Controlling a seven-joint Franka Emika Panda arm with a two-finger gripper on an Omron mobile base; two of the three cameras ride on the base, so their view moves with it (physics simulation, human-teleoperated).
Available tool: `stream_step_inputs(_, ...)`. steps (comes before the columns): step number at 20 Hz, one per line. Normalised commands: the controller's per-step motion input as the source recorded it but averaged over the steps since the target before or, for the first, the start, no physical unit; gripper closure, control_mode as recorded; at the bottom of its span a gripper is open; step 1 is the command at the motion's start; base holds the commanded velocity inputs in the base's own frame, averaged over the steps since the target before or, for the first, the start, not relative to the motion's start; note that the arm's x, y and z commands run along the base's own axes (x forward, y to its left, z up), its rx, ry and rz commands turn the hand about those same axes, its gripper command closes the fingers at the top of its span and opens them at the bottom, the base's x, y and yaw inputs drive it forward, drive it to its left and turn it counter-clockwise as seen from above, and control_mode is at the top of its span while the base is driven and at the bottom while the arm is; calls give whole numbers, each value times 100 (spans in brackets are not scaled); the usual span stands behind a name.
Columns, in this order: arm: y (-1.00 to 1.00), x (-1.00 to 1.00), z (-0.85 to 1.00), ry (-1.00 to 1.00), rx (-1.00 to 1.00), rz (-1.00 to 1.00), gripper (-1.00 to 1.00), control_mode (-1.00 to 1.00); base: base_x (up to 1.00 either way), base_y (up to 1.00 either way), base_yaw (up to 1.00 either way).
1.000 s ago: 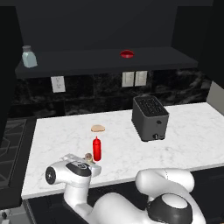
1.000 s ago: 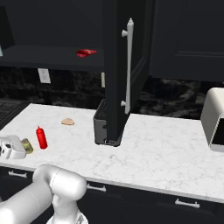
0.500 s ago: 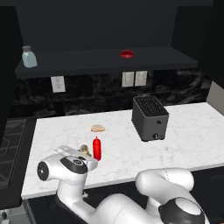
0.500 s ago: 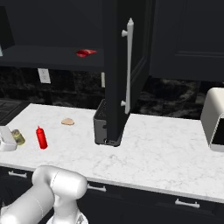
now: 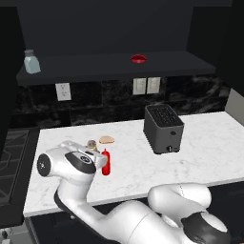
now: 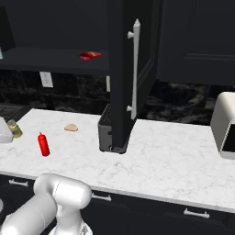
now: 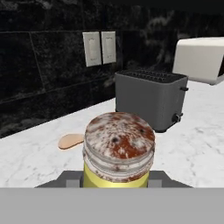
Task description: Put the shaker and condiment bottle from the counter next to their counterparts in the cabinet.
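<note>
So the gripper is clamped on the shaker, the little yellow one with the rusty-looking silvery cap, and it's held up over the left part of the counter. In the hand view the shaker sits right between the two fingers, cap facing the camera, with the dark toaster and a pair of wall switches behind it. From the left base view the shaker pokes out just above the hand, and the condiment bottle stands upright on the marble just beside it, with a small tan bread-like thing lying a bit further back. Up in the cabinet, the pale blue-grey shaker sits at the far left of the shelf and the low red round object is nearer the middle, well apart from each other. The right base view shows the red bottle standing on its own, near the counter's left end.
</note>
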Motion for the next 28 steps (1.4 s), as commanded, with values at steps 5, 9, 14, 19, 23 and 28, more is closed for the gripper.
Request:
stream_step_inputs(5,-12,16,82,0,0,-2,100,-100,0,0,0)
stream_step_inputs(9,-13,16,79,0,0,-2,100,-100,0,0,0)
stream_step_inputs(14,-10,2,85,0,0,0,100,-100,0,0,0)
stream_step_inputs(19,-13,0,93,0,0,0,100,-100,0,0,0)
stream_step_inputs(23,-25,15,90,0,0,0,100,-100,0,0,0)
stream_step_inputs(28,-27,25,80,0,1,0,100,-100,0,0,0)
